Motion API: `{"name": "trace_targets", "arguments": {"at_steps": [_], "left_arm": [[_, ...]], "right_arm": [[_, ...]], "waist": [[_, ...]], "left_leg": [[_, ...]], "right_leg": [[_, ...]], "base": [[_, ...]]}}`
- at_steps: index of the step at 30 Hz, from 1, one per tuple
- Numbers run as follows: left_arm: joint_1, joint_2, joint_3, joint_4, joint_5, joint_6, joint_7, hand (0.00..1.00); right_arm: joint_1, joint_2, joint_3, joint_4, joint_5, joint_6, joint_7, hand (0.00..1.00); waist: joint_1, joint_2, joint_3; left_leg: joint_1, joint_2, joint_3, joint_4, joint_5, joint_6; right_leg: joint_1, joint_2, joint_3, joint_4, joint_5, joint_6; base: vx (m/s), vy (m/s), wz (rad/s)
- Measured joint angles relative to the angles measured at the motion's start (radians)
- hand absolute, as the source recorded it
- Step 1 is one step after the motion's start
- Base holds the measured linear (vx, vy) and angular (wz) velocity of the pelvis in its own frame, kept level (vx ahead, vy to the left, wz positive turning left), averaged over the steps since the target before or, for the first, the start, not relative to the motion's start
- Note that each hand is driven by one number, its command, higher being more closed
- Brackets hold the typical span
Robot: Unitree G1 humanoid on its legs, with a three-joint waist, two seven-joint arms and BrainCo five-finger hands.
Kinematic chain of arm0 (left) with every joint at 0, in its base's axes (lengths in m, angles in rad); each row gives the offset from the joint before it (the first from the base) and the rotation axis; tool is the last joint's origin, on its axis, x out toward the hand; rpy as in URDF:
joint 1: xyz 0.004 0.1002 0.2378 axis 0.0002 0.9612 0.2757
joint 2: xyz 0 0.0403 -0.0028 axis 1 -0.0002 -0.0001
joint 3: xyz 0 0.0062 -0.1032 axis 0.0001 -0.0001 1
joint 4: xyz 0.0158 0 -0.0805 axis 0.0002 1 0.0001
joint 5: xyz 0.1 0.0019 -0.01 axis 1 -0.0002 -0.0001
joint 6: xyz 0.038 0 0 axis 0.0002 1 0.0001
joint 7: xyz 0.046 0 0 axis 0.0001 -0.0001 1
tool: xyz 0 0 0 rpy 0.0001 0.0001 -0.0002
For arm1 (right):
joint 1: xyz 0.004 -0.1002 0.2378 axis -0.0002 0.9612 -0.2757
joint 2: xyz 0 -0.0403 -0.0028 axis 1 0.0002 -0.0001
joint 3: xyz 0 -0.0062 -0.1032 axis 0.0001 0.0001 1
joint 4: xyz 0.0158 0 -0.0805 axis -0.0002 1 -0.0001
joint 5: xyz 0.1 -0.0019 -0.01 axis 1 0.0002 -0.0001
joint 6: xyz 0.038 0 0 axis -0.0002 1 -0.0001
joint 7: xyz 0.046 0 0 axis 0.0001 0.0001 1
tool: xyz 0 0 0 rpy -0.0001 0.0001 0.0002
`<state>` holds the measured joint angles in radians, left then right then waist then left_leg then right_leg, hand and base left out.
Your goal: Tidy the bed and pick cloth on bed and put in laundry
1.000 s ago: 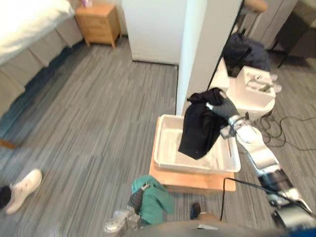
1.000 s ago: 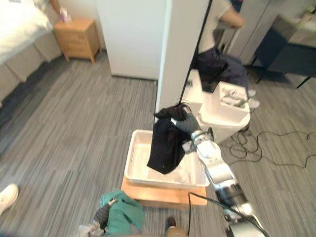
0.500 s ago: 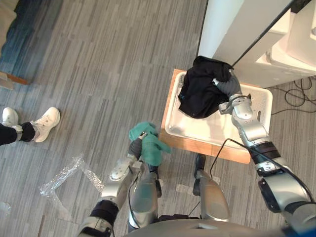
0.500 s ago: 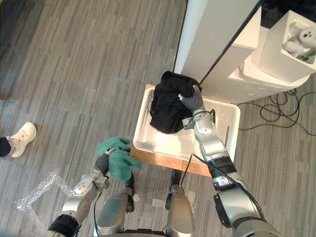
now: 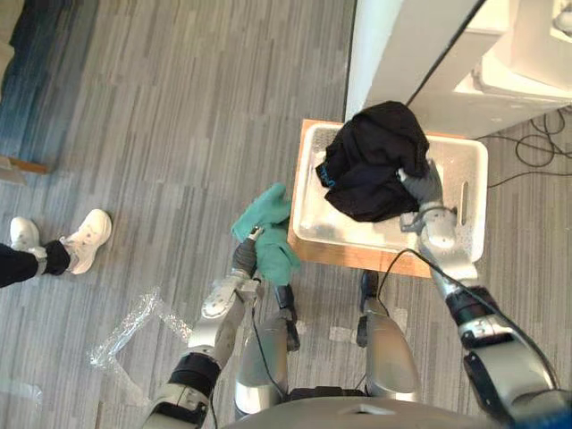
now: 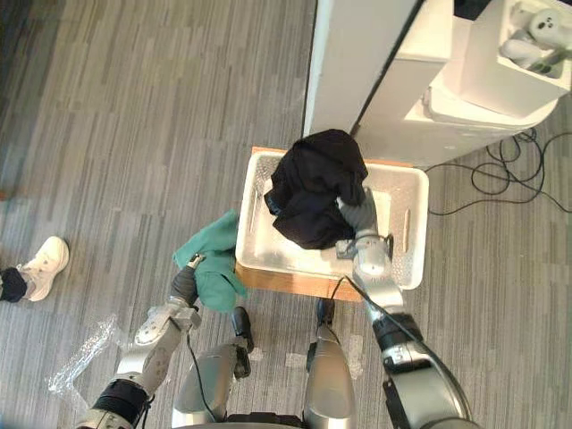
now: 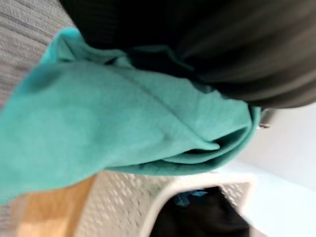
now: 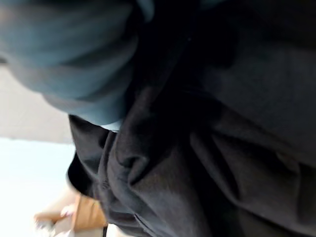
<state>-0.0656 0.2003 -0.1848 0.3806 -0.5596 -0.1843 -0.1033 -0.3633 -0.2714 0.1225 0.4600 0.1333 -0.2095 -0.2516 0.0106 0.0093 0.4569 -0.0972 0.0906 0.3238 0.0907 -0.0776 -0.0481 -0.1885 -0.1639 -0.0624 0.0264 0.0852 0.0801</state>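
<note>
A black cloth [image 5: 371,161] is bunched over the far left part of the white laundry basket [image 5: 469,210]. My right hand [image 5: 420,183] is shut on its near right edge, just above the basket's inside. The right wrist view is close on the black cloth [image 8: 187,163]. My left hand [image 6: 185,284] is shut on a green cloth [image 6: 214,259], held off the floor just left of the basket. In the left wrist view the green cloth [image 7: 108,128] hangs before the basket's perforated wall [image 7: 128,197].
The basket sits on a low wooden stand [image 5: 335,255]. A white partition [image 5: 393,45] and white cabinet [image 6: 465,80] rise right behind it, with cables [image 6: 500,179] on the floor to the right. A person's shoe [image 5: 85,239] and crumpled plastic wrap [image 5: 134,326] lie at the left.
The camera has shifted. My right hand has come lower and nearer, bringing the black cloth down into the basket. My left hand has carried the green cloth closer to the basket's left side.
</note>
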Motion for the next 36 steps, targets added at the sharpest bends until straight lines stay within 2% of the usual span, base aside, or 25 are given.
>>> {"name": "trace_targets", "arguments": {"at_steps": [5,11,16,19,26,31,36], "left_arm": [[0.041,-0.004,0.000,-0.007,0.001,0.001,0.001,1.00],[0.135,-0.037,-0.001,-0.006,0.001,0.000,0.004,1.00],[0.188,-0.040,0.015,-0.006,-0.020,-0.046,0.060,1.00],[0.191,-0.041,0.041,-0.008,-0.043,-0.066,0.070,1.00],[0.222,-0.043,0.050,-0.086,-0.056,-0.067,0.106,1.00],[0.234,-0.056,0.086,-0.161,-0.047,-0.070,0.137,1.00],[0.240,-0.055,0.100,-0.304,-0.035,-0.153,0.147,1.00]], "right_arm": [[0.160,0.037,-0.016,-0.011,0.000,-0.039,-0.011,0.00],[0.324,0.070,0.010,-0.009,-0.033,-0.065,-0.015,0.00],[0.404,0.098,0.025,-0.009,-0.048,-0.082,-0.031,0.00],[0.426,0.107,0.034,-0.009,-0.070,-0.083,-0.030,0.00],[0.448,0.106,0.041,-0.018,-0.079,-0.083,-0.029,0.00],[0.485,0.105,0.022,-0.108,-0.080,-0.076,-0.031,0.00],[0.524,0.097,-0.088,-0.103,-0.053,0.009,-0.035,0.00]], "waist": [[-0.019,-0.012,-0.013],[-0.021,-0.028,-0.143],[-0.023,-0.038,-0.242],[-0.023,-0.047,-0.268],[-0.031,-0.049,-0.294],[-0.049,-0.049,-0.316],[-0.056,-0.044,-0.332]], "left_leg": [[0.050,0.006,0.024,-0.015,0.001,-0.006],[0.135,0.024,0.038,-0.091,0.023,-0.031],[0.214,0.024,0.050,-0.132,0.027,-0.036],[0.241,0.019,0.052,-0.145,0.028,-0.038],[0.281,0.018,0.058,-0.149,0.028,-0.038],[0.292,0.019,0.063,-0.150,0.028,-0.038],[0.296,0.019,0.079,-0.154,0.028,-0.039]], "right_leg": [[0.040,0.009,0.012,-0.031,-0.004,0.006],[0.100,0.043,0.011,-0.062,-0.008,0.006],[0.162,0.049,0.011,-0.071,-0.023,0.009],[0.187,0.048,0.012,-0.081,-0.023,0.009],[0.220,0.049,0.022,-0.082,-0.023,0.009],[0.228,0.051,0.024,-0.082,-0.023,0.009],[0.219,0.056,0.048,-0.081,-0.021,0.008]], "base": [[-0.07,-0.042,-0.18],[0.04,-0.044,-0.07],[0.04,0.003,-0.01],[0.00,0.000,0.00],[-0.02,-0.014,-0.02],[-0.05,-0.031,-0.02],[-0.01,-0.017,-0.09]]}}
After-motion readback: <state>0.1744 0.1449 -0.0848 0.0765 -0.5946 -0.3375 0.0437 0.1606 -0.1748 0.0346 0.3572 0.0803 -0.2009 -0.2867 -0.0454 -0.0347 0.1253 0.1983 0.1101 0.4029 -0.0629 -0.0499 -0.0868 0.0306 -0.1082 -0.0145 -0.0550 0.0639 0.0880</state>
